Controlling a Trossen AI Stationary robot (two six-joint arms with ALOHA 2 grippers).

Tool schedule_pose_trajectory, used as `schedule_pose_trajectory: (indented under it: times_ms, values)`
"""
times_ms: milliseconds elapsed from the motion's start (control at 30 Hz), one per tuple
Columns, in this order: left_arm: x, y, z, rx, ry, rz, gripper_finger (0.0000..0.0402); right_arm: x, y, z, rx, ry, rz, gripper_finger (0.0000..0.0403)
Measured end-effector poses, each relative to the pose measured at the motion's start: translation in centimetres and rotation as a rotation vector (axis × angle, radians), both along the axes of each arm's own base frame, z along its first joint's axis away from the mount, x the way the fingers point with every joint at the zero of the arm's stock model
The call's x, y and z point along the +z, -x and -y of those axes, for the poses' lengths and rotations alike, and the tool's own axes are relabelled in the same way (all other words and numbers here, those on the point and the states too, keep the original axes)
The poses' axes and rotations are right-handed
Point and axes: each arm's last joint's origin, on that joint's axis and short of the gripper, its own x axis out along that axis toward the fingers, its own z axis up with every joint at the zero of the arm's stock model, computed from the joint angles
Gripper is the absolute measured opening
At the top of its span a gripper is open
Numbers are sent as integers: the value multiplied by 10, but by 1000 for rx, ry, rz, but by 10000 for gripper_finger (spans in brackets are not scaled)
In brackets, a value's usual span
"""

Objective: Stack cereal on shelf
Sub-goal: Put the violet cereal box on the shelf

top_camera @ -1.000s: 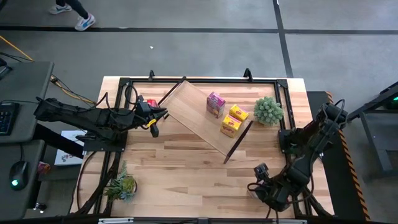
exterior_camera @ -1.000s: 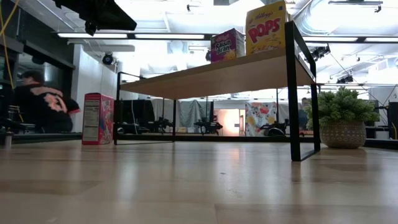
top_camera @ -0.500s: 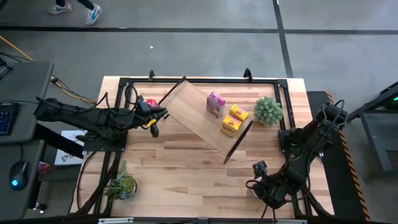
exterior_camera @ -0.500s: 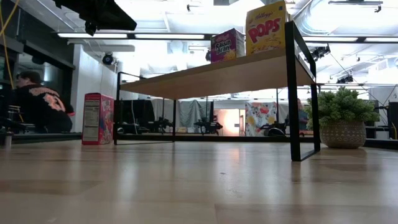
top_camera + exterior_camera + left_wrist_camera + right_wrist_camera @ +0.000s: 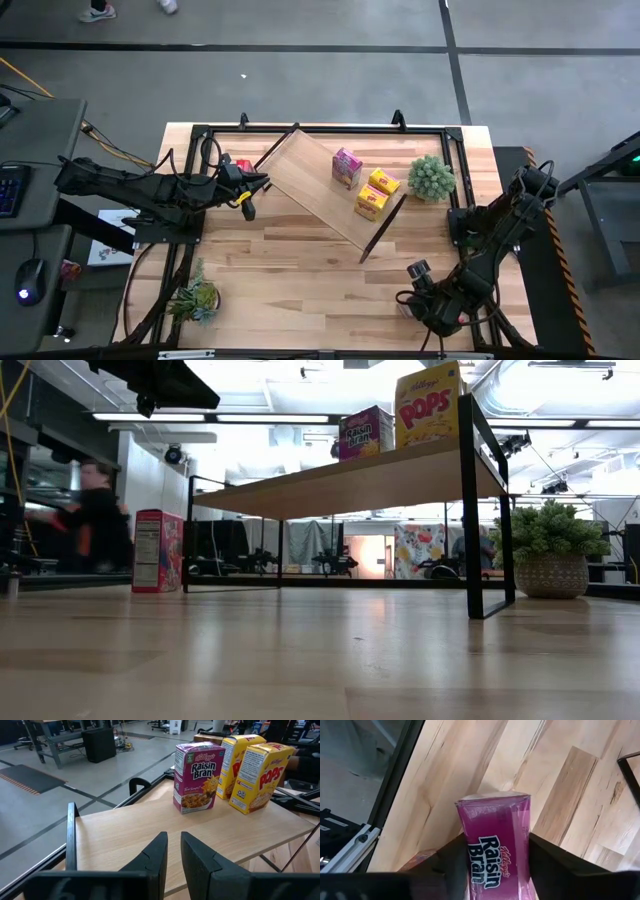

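The shelf (image 5: 335, 190) stands slantwise on the table's far half on its dark end frames. On its board stand a magenta cereal box (image 5: 347, 167) and two yellow ones (image 5: 383, 181) (image 5: 370, 202). A red box (image 5: 157, 550) stands on the table by the shelf's left end. My left gripper (image 5: 248, 192) hovers at that end, slightly open and empty, its fingers (image 5: 174, 852) level over the board (image 5: 140, 827). My right gripper (image 5: 420, 295) is at the table's near right corner, shut on a second magenta cereal box (image 5: 497, 840). My right gripper pinches the magenta box by its two long side edges (image 5: 466, 845) between its two fingers (image 5: 451, 862), one finger on each side. The fingers come steeply from above. The box's printed face is toward the wrist camera. Whether the box rests on the table I cannot tell.
A large potted plant (image 5: 432, 177) stands by the shelf's right end, and a small one (image 5: 196, 297) sits at the near left corner. A dark metal frame (image 5: 190, 180) runs round the table's edge. A person (image 5: 95, 520) moves in the room beyond.
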Motion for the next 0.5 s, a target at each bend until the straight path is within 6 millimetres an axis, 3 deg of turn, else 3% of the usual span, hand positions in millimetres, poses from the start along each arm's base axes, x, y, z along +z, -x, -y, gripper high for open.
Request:
schedule_pose_trajectory:
  times_ms: [200, 500]
  values:
    - [0, 0, 0, 0, 0, 0, 47, 4, -2, -1, 10, 10, 34, 155]
    - [0, 0, 1, -34, 11, -2, 47, 52, -22, -10, 76, -3, 298, 154]
